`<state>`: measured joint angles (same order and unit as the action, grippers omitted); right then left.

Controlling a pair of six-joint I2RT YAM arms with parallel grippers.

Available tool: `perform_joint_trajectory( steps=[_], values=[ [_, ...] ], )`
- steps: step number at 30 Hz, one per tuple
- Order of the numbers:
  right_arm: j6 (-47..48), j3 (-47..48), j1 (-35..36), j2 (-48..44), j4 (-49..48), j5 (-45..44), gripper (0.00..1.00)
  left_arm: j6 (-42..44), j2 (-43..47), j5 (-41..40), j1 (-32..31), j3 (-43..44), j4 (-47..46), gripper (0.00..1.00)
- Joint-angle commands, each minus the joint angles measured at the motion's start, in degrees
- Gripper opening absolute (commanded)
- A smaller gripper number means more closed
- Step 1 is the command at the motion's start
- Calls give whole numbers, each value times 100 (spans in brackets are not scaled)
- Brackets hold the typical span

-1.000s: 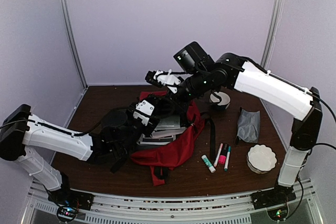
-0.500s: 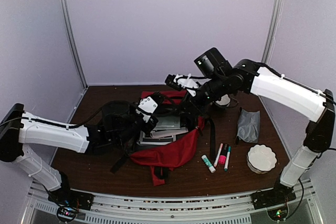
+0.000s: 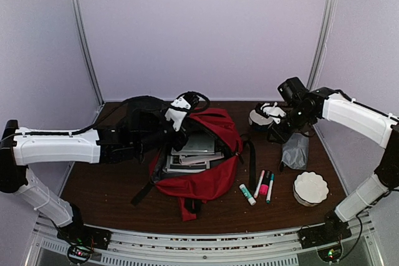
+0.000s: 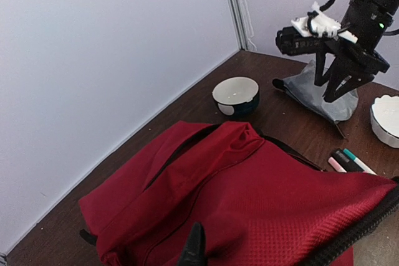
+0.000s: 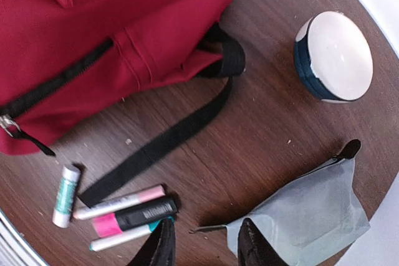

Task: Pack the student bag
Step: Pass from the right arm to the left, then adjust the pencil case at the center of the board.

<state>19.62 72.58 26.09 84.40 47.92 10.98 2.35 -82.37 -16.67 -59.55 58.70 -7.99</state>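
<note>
Currently the red bag (image 3: 206, 175) lies mid-counter (image 3: 106, 185), mouth open, books (image 3: 194, 149) showing inside. Left claw (image 3: 181, 109) clenched on the bag's back rim — fabric held up. Right claw (image 5: 206, 223) released, empty — over the grey pouch (image 5: 305, 216), near the markers (image 5: 131, 216).
</note>
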Motion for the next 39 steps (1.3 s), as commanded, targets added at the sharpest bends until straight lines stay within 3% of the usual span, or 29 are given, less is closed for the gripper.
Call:
perform_joint_trajectory(
  steps=[1,10,14,23,39],
  values=[
    [1053,-576,15,-244,8,-720,34,-402,38,543,-13,199,204,0],
    [3077,-445,12,473,822,-889,42,-864,38,395,-13,-188,-325,0],
    [3531,-144,20,919,1117,-1008,44,-1001,134,290,-14,-334,-422,0],
    [4020,76,28,1806,1346,-1513,50,-1171,161,284,-13,-423,-478,0],
    [4333,155,30,2565,750,-2264,53,-1402,175,293,-14,-475,-479,0]
  ],
)
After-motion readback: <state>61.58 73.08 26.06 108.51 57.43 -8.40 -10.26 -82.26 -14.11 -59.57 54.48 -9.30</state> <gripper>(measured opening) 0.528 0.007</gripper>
